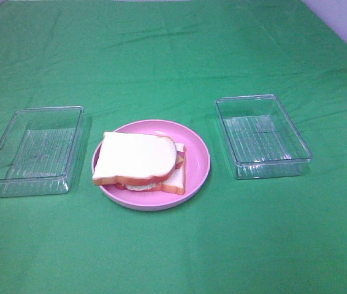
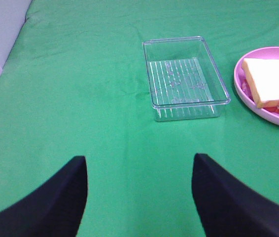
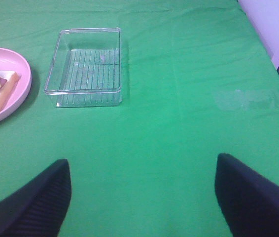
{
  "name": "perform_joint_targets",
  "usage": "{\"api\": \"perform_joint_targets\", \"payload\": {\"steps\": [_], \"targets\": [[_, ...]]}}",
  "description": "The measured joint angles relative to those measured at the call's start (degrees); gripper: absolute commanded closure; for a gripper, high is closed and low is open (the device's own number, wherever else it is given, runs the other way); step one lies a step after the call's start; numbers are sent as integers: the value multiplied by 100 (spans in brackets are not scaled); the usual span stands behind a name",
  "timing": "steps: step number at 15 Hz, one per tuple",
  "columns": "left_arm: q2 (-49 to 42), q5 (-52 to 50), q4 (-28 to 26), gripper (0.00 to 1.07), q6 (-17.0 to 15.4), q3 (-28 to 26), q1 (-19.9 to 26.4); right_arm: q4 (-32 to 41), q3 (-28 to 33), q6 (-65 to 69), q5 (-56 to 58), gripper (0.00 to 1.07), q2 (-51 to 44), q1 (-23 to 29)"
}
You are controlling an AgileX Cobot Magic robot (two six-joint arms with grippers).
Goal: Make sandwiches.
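A pink plate (image 1: 195,174) sits mid-desk on the green cloth (image 1: 173,55), between two clear trays. On it lies the sandwich (image 1: 140,160): a white bread slice with an orange-brown crust on top, a second slice beneath it and shifted toward the right tray, with red strips and a pale leafy edge showing between them. The stack fills most of the plate's left and middle, leaving bare rim on the right.

The left tray (image 1: 32,150) and right tray (image 1: 262,136) both hold nothing; only their ribbed floors show through the clear walls. Each stands near the plate but apart from it.

Neither arm shows in the high view. The left pincer (image 2: 139,197) hangs over bare cloth, its two dark fingers spread wide and gripping nothing, with the left tray ahead of it and the plate beyond. The right pincer (image 3: 142,200) likewise has its fingers set well apart over bare cloth, with the right tray ahead.
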Motion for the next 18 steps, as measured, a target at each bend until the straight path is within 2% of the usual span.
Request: {"api": "perform_joint_targets", "payload": {"steps": [6, 10, 18], "targets": [[0, 0, 0, 47, 0, 0, 0, 0, 0, 0, 0, 31, 0, 0], [0, 0, 0, 47, 0, 0, 264, 0, 0, 0, 0, 31, 0, 0], [0, 0, 0, 47, 0, 0, 269, 0, 0, 0, 0, 31, 0, 0]]}}
